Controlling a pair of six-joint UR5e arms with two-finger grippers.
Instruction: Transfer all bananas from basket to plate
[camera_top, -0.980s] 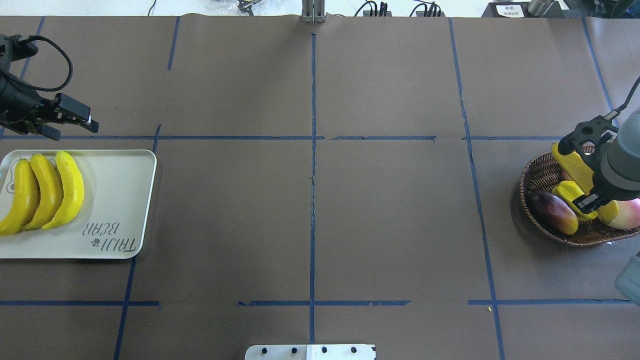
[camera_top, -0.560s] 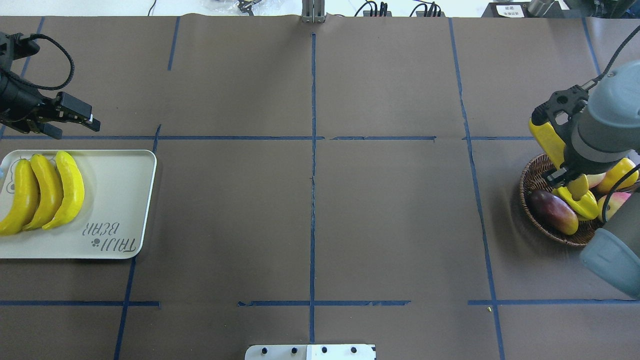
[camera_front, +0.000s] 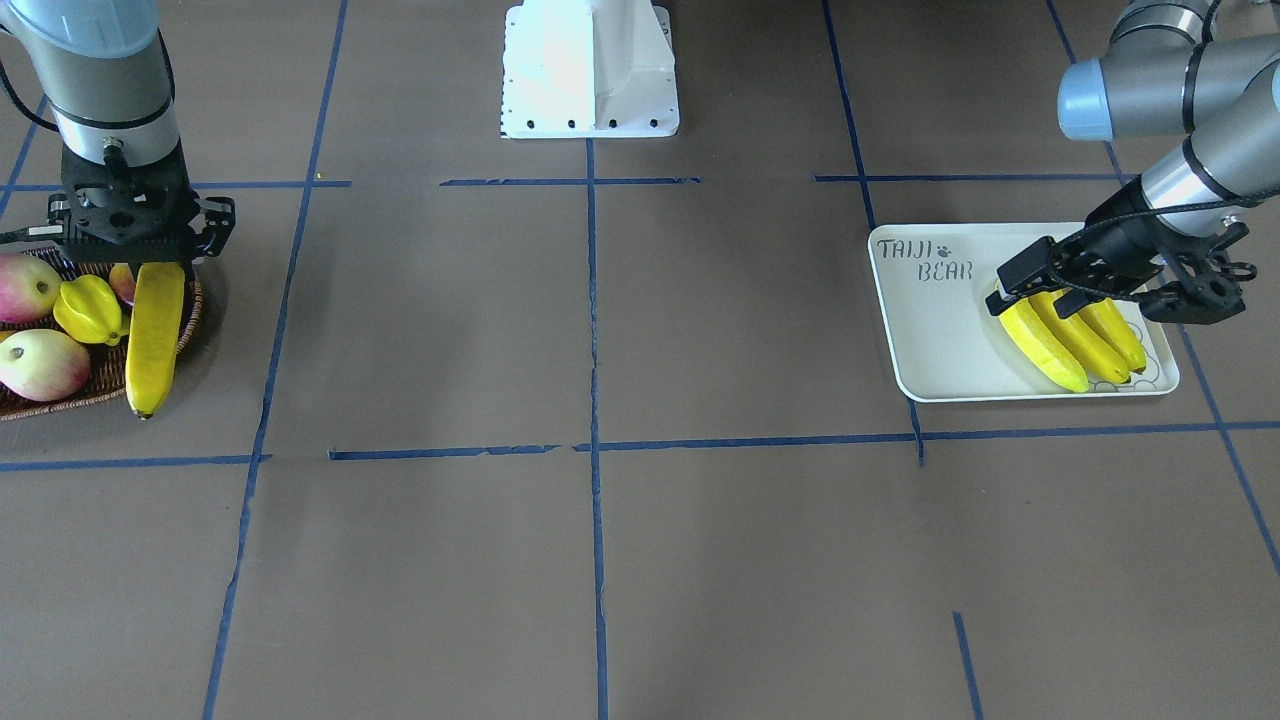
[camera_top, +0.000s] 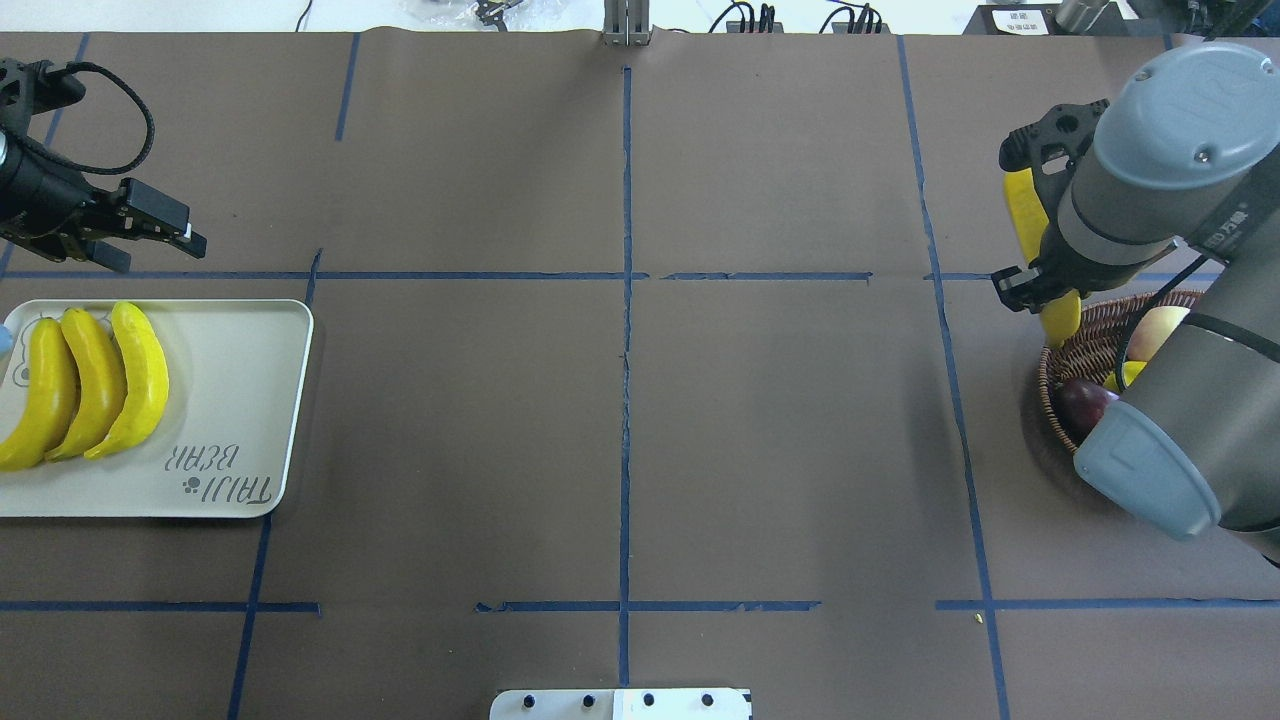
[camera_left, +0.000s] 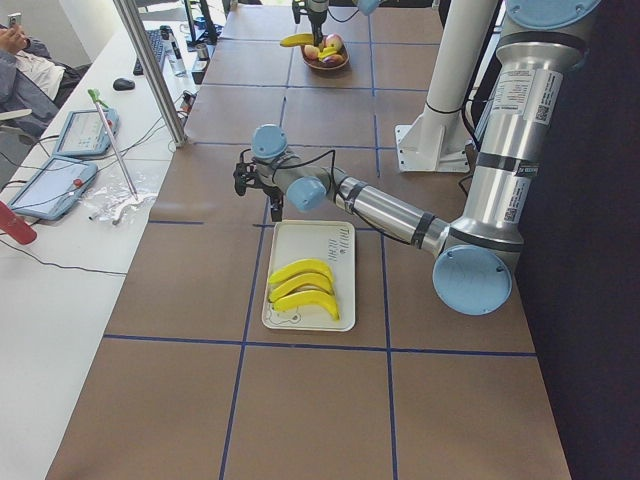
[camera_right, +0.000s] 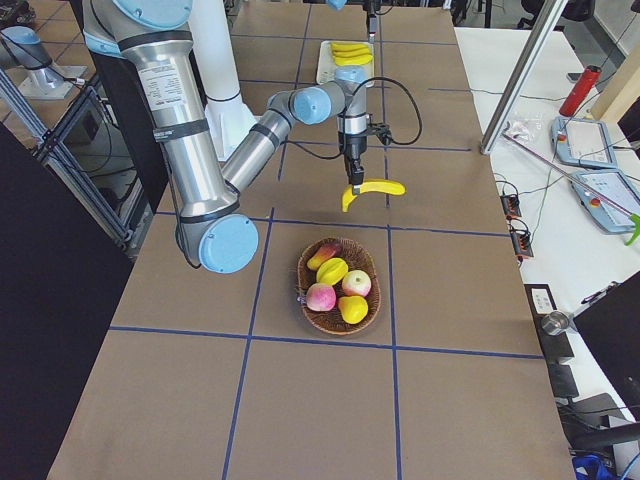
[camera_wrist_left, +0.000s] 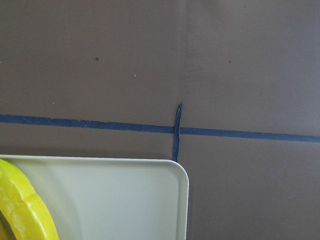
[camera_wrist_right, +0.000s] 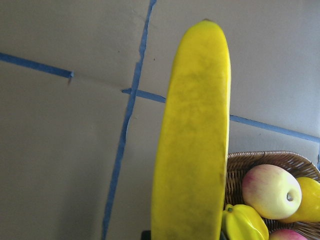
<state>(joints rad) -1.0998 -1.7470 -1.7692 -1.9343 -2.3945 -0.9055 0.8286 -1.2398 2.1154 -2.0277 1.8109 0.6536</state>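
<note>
- R gripper (camera_front: 160, 265) clamped on 4th banana (camera_front: 153, 340), gripped near one end, rest sticks out level. It's held in the air just off the basket (camera_front: 90, 398) rim.
- L gripper (camera_top: 160, 252) jaws apart, empty, hovering by plate (camera_top: 240, 400) edge.
- Done: 3 bananas (camera_top: 95, 385) side by side on plate.
- No bananas seen in basket, only starfruit (camera_front: 88, 308) + red/cream, yellow and purple fruit (camera_front: 42, 365).
- Left: carry the last one over. Plate is well apart across the table, so prob a handover to L.

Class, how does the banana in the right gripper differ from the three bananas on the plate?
The gripped banana is in the air, clamped by the right gripper; the three bananas lie on the plate. The gripped banana is alone by the basket; the three bananas lie side by side. All are yellow, curved.
</note>
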